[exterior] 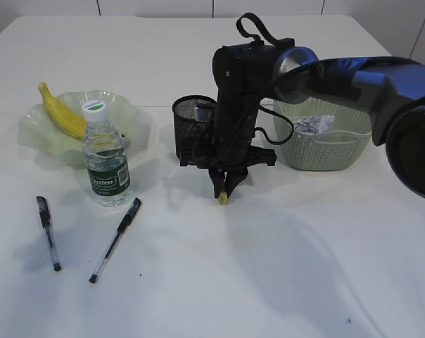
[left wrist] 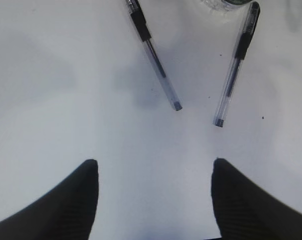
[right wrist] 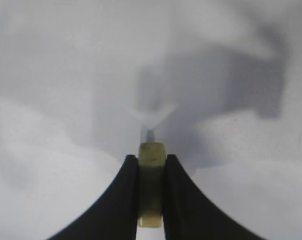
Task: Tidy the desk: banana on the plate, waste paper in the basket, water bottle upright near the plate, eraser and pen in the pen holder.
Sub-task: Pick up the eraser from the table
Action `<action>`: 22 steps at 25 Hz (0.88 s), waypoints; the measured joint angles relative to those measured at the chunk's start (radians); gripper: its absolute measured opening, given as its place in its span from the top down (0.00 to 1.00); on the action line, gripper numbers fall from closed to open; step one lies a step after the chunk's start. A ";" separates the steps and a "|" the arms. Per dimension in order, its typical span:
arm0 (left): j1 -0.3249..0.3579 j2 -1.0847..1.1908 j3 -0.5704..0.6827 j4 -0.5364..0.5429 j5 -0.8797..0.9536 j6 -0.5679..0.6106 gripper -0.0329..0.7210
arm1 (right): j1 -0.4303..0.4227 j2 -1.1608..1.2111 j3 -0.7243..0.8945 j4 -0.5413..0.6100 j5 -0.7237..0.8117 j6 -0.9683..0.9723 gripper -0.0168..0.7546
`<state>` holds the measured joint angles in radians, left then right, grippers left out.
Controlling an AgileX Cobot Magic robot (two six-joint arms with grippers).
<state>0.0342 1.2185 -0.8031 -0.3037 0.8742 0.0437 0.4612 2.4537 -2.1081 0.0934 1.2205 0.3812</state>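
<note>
Eraser: small and yellowish, it sat clamped between my right gripper's jaws, low over the table, just in front of the pen holder.
Right gripper: pinched tight on the eraser, both pads flat against its sides; my wrist camera showed it centred in the jaws.
Left gripper: jaws spread wide and holding nothing, hanging above bare table with two pens ahead of it.
Pens: the left pen and the right pen both lay flat just beyond my left fingertips, their far ends pointing to either side of the bottle.
Water bottle: upright already, touching or nearly touching the plate's front edge, well to the left of my right gripper.
Banana: lying on the plate.
Waste paper: crumpled inside the basket, just behind and right of my right gripper.
Step in hand: picking up the eraser, as I judged it.
Next move: I reckoned on lifting straight up, shifting back over the pen holder's mouth and letting go only once clear of its mesh rim; the pens would follow.
</note>
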 joint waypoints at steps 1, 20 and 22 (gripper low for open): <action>0.000 0.000 0.000 0.000 0.000 0.000 0.30 | 0.000 0.000 0.000 0.000 0.000 -0.006 0.88; 0.000 0.000 0.000 0.000 0.000 0.000 0.30 | 0.000 -0.016 -0.253 -0.015 0.006 -0.057 0.89; 0.000 0.000 0.000 0.000 0.000 0.000 0.30 | 0.000 -0.017 -0.288 -0.034 0.011 -0.057 0.89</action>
<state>0.0342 1.2185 -0.8031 -0.3037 0.8742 0.0437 0.4612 2.4370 -2.3959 0.0595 1.2312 0.3244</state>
